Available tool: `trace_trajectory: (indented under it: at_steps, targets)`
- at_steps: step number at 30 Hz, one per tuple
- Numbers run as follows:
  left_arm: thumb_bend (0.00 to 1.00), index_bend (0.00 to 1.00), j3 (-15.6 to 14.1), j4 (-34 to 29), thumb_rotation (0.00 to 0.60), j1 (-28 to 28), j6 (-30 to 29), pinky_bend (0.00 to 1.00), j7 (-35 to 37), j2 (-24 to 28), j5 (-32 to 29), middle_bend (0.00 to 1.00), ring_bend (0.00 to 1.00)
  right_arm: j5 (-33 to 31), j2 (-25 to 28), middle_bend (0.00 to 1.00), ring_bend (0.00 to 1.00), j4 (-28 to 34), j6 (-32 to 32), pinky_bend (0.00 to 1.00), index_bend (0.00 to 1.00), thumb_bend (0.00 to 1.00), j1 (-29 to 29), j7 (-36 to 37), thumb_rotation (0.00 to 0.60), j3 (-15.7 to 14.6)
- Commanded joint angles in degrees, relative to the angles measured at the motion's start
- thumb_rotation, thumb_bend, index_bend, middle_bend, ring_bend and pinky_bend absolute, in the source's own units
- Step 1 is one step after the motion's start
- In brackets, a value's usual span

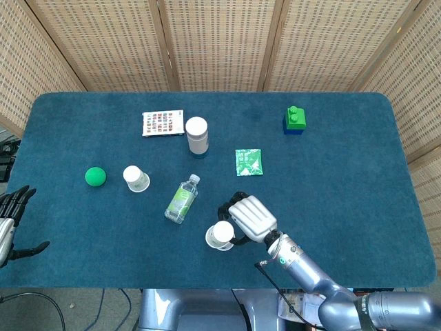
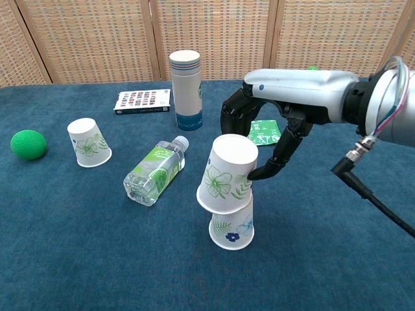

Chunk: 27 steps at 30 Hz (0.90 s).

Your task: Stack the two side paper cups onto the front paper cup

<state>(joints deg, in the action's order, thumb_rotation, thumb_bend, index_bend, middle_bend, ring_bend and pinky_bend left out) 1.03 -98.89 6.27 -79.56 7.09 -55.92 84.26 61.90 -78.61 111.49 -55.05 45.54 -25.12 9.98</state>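
My right hand (image 2: 272, 123) (image 1: 249, 218) grips an upside-down paper cup with green flowers (image 2: 227, 173) (image 1: 221, 234). That cup sits tilted on top of the front paper cup (image 2: 231, 226), which stands upside down with a blue flower print. The front cup is mostly hidden under the held one in the head view. Another upside-down paper cup (image 2: 88, 142) (image 1: 136, 178) stands at the left, apart from both hands. My left hand (image 1: 12, 224) hangs open over the table's left edge.
A plastic bottle (image 2: 154, 172) lies on its side left of the stack. Behind stand a white tumbler (image 2: 185, 90), a card box (image 2: 144, 101), a green packet (image 2: 266, 132) and a green-blue brick (image 1: 295, 120). A green ball (image 2: 28, 144) sits far left.
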Motion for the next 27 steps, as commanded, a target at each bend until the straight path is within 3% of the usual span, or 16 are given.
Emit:
trace_trajectory:
  at_steps: [1,9,12,14,16,20,23,27]
  targets:
    - [0.17,0.0,0.0,0.0,0.6,0.0,-0.1,0.0,0.2,0.0,0.0,0.0,0.0,-0.8,0.0,0.55,0.39,-0.2,0.0,0.29,0.52,0.38,0.3,-0.5,0.6,-0.3]
    - [0.17,0.0,0.0,0.1,0.6,0.0,0.1,0.0,0.4,0.1,0.0,0.0,0.0,-0.5,0.0,0.5,0.39,-0.4,0.1,0.29,0.5,0.38,0.8,-0.9,0.6,-1.4]
    - [0.17,0.0,0.0,0.1,0.6,0.0,0.0,0.0,0.5,0.1,-0.1,0.0,0.0,-0.3,1.2,0.22,0.27,0.4,2.2,0.26,0.23,0.28,1.0,0.9,0.6,-2.0]
    - [0.17,0.0,0.0,0.1,0.6,0.1,0.1,0.0,0.5,0.1,-0.1,0.0,0.0,0.7,1.8,0.03,0.07,0.7,2.9,0.18,0.04,0.18,1.0,2.6,0.6,-1.9]
    - [0.17,0.0,0.0,0.1,0.6,0.1,0.2,0.0,0.4,0.1,-0.1,0.0,0.0,1.9,1.9,0.0,0.01,0.5,2.7,0.11,0.0,0.14,0.8,3.6,0.6,-1.9]
    - [0.17,0.0,-0.1,0.1,0.6,0.1,0.3,0.0,0.4,0.1,-0.1,0.0,0.0,4.0,2.3,0.0,0.0,0.5,1.9,0.01,0.0,0.13,0.2,5.5,0.6,-1.8]
    - [0.17,0.0,0.0,0.2,0.6,0.2,0.4,0.0,0.4,0.1,-0.3,0.0,0.0,6.4,4.1,0.0,0.0,0.6,-0.5,0.0,0.0,0.13,-1.3,5.9,0.6,-2.2]
    - [0.17,0.0,0.2,0.9,0.6,0.5,0.9,0.0,1.1,-0.2,-0.3,0.0,0.0,13.7,7.4,0.0,0.0,-0.2,-5.6,0.0,0.0,0.12,-5.6,9.2,0.6,-4.8]
